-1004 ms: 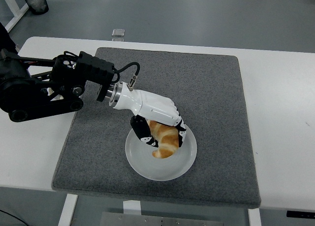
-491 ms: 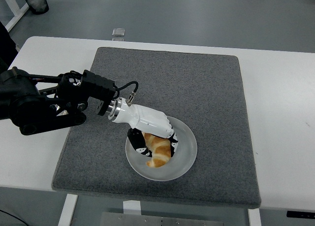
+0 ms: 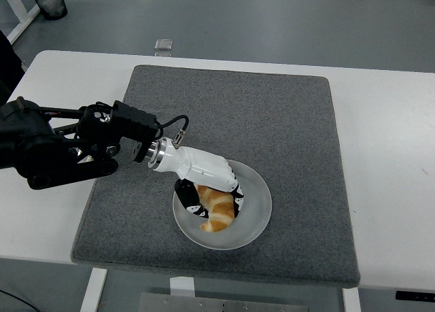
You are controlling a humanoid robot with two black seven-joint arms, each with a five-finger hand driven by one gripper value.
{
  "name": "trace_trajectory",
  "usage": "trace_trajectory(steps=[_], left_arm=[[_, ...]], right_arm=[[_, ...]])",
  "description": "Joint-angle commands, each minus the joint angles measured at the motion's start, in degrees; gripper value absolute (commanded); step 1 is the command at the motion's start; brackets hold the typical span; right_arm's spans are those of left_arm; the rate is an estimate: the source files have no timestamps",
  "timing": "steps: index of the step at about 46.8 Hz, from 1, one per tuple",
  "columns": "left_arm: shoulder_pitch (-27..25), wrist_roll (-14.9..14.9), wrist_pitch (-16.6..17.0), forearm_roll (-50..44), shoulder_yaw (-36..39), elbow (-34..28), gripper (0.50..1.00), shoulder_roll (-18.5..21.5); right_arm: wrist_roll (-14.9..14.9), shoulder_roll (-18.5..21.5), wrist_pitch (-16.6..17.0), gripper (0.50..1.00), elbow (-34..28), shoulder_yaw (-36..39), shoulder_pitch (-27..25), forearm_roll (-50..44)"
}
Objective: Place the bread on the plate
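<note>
Left hand [image 3: 207, 179] is wrapped around the bread [image 3: 217, 209], a croissant, which sits low over the white plate [image 3: 255, 213] at about 6 o'clock on the grey mat [image 3: 272, 122].

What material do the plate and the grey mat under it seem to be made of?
Plate: probably glazed ceramic or hard plastic, since its white surface is smooth with a soft sheen. Grey mat: likely felt or dense foam, as it looks matte and finely speckled.
</note>
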Motion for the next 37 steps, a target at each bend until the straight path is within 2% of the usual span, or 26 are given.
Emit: trace_trajectory(steps=[1,12,17,19,20,23,26,37], left_arm=[[0.33,0.00,-0.01,0.05,0.05,0.43,0.500,0.00],[0.41,0.00,0.08,-0.04,-0.04,0.52,0.505,0.00],[0.50,0.00,0.08,-0.21,-0.12,0.87,0.645,0.00],[0.50,0.00,0.08,-0.74,-0.21,1.14,0.807,-0.08],[0.50,0.00,0.08,-0.83,-0.21,1.22,0.861,-0.26],[0.59,0.00,0.08,-1.01,-0.21,1.49,0.896,-0.79],[0.59,0.00,0.08,-1.09,-0.39,1.49,0.988,-0.87],[0.33,0.00,0.08,-4.43,-1.00,1.49,0.992,-1.05]], right_arm=[[0.00,0.00,0.00,0.952,0.00,0.00,0.00,0.01],[0.00,0.00,0.00,0.952,0.00,0.00,0.00,0.01],[0.00,0.00,0.00,0.952,0.00,0.00,0.00,0.01],[0.00,0.00,0.00,0.952,0.00,0.00,0.00,0.01],[0.00,0.00,0.00,0.952,0.00,0.00,0.00,0.01],[0.00,0.00,0.00,0.952,0.00,0.00,0.00,0.01],[0.00,0.00,0.00,0.954,0.00,0.00,0.00,0.01],[0.00,0.00,0.00,0.952,0.00,0.00,0.00,0.01]])
